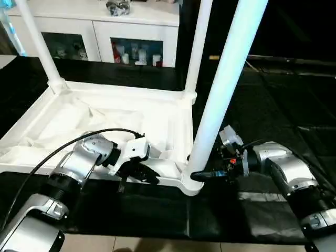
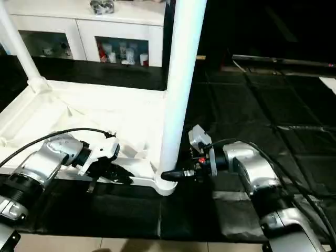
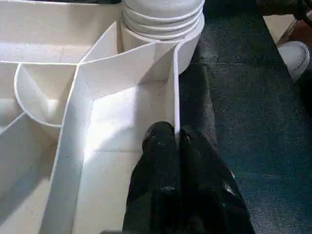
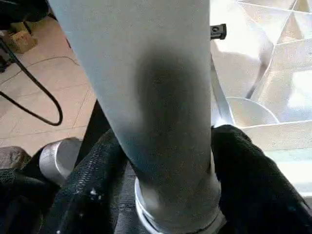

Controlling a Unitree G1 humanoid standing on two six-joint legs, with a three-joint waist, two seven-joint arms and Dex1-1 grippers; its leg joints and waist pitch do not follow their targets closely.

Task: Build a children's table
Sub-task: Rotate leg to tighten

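Children's table top (image 1: 100,113) lies ribbed underside up on dark floor mat (image 1: 273,105), legs standing in its corner sockets. Left gripper (image 3: 176,139) has fingers pinched shut on the top's near rim wall. Near-right leg (image 1: 223,89) stands upright in its socket; right gripper (image 4: 165,161) fingers clamp its base. White cabinet (image 1: 131,37) stands behind.

The near leg (image 1: 220,89) runs off the top edge, and the cabinet's (image 1: 131,50) contents are too small to identify

Smooth glossy white plastic leg (image 1: 226,84), ribbed matt plastic table top (image 1: 105,118), textured black mat (image 1: 283,121)
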